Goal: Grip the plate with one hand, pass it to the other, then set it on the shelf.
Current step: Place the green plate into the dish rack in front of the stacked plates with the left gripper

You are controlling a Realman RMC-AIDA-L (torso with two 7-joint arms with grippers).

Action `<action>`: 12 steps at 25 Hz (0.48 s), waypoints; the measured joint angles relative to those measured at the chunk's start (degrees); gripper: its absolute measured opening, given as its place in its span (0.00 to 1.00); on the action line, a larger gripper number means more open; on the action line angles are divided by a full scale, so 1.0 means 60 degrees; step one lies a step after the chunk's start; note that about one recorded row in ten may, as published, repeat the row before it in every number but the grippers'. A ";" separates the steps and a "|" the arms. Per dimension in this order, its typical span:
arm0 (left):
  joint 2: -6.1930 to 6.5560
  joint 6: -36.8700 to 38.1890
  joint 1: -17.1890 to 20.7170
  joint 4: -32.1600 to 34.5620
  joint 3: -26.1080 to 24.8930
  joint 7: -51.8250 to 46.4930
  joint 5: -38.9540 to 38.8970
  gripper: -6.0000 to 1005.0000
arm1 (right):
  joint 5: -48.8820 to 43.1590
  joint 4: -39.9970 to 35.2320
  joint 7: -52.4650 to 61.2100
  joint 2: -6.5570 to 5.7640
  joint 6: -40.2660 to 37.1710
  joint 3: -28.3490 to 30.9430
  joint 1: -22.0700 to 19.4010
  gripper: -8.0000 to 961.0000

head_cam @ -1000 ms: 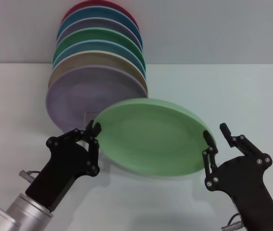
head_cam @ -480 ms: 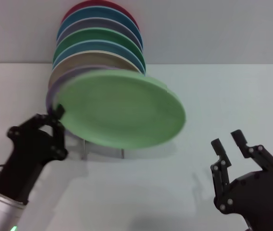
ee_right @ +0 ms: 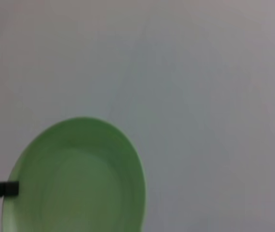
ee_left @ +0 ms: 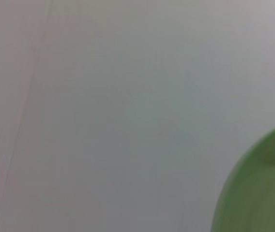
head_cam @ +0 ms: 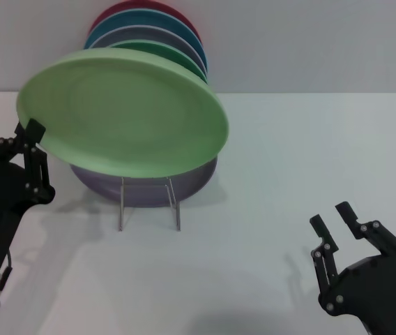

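Right now your left gripper is clamped on the left edge of the mint-green plate, holding it in the air on the left side of the scene. You can see the plate tilted, its face turned toward you and slightly up, and it hangs in front of the row of plates standing in the clear shelf, hiding most of them. Of that row, you can make out a dark red, a blue, a greyish and a darker green rim above the held plate, and a lilac plate peeking out under its lower edge. The shelf's thin front frame stands on the white counter just below the held plate.

Your right gripper sits low at the near right, well apart from the plate, its fingers spread and holding nothing. From the right wrist view you see the plate with a dark finger of the left gripper on its rim.
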 joint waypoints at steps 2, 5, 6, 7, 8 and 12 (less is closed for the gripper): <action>-0.0013 -0.0032 -0.0081 0.0127 -0.0040 -0.0001 -0.0010 0.09 | 0.0084 -0.0162 0.0208 0.0005 0.0023 0.0026 0.0025 0.26; -0.0045 -0.0259 -0.0233 0.0400 -0.0327 0.0065 -0.0028 0.10 | 0.0152 -0.0469 0.0752 -0.0007 -0.0041 0.0144 0.0057 0.26; -0.0045 -0.0259 -0.0233 0.0400 -0.0327 0.0065 -0.0028 0.10 | 0.0152 -0.0469 0.0752 -0.0007 -0.0041 0.0144 0.0057 0.26; -0.0046 -0.0326 -0.0268 0.0469 -0.0418 0.0093 -0.0026 0.10 | 0.0153 -0.0530 0.0782 -0.0008 -0.0046 0.0176 0.0054 0.26; -0.0047 -0.0371 -0.0301 0.0523 -0.0470 0.0100 -0.0027 0.10 | 0.0154 -0.0596 0.0790 -0.0009 -0.0049 0.0209 0.0043 0.26; -0.0050 -0.0529 -0.0381 0.0678 -0.0590 0.0101 -0.0029 0.11 | 0.0159 -0.0727 0.0810 -0.0023 -0.0059 0.0322 0.0007 0.26</action>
